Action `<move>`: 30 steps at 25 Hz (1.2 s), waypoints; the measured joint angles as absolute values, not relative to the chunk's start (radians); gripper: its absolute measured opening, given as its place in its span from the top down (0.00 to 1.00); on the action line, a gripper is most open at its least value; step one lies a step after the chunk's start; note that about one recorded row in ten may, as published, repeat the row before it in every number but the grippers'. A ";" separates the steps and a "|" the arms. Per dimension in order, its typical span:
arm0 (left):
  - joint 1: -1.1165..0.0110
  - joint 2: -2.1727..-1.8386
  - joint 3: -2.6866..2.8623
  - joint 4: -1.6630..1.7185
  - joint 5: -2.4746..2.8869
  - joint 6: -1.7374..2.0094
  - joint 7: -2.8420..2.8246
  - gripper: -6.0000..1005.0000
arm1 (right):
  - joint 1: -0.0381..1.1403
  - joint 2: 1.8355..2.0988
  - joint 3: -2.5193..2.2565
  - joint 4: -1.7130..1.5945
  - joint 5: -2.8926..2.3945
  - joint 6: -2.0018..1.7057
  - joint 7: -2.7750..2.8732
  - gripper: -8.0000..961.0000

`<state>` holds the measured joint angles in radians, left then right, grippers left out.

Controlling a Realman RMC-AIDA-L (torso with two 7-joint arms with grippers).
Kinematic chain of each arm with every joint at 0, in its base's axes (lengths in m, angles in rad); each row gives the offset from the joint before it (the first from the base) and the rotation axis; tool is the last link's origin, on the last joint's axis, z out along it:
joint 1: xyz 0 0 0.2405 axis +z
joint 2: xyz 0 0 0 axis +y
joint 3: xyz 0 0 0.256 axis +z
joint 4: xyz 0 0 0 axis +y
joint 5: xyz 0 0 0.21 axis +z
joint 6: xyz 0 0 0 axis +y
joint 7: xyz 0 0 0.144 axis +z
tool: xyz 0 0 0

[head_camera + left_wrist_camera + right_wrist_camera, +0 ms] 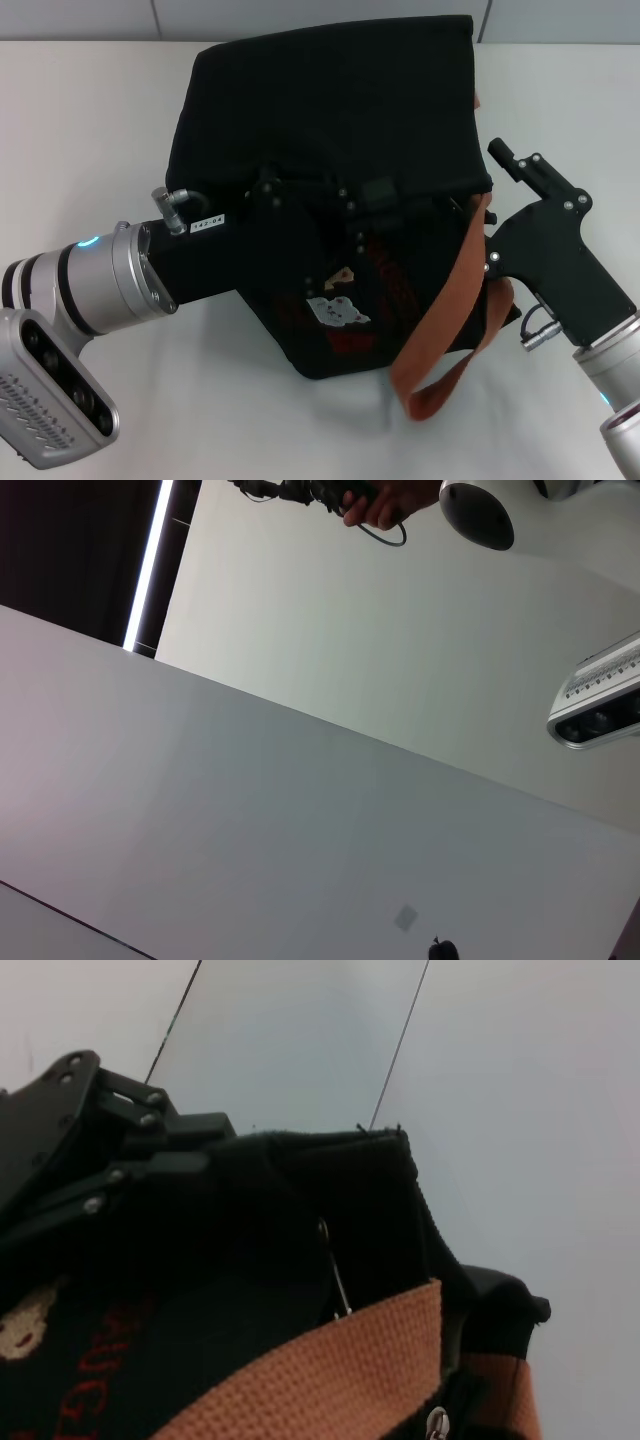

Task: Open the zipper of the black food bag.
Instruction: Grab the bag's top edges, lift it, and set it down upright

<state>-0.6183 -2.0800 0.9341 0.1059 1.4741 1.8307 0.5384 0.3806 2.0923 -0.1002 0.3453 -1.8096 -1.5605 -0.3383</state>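
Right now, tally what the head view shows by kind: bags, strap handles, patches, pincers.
Black food bag: 1
Rust-brown strap handle: 1 visible
Patches: 2, one white, one tan
Pincers: 2, left pincer, right pincer
Total: 6

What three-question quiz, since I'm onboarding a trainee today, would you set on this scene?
1. True or false: the rust-brown strap hangs on the side of the black food bag nearer the right claw.
2. The lettering on the bag is: A red, B white, C green.
3. Which arm's claw reaches across the bag's front?
Key: 1 true; 2 A; 3 the left claw.
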 joint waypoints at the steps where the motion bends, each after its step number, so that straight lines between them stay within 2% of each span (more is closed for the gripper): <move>1: -0.619 -2.080 0.934 0.106 1.474 1.831 0.538 0.90 | 0.381 2.092 -0.101 0.347 -1.811 -1.562 -0.341 0.47; 30: -0.617 -2.080 0.936 0.105 1.476 1.836 0.538 0.91 | 0.377 2.092 -0.052 0.390 -1.844 -1.528 -0.596 0.48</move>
<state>-0.6167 -2.0800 0.9357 0.1048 1.4759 1.8362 0.5384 0.3770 2.0923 -0.0523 0.3900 -1.8444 -1.5282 -0.5961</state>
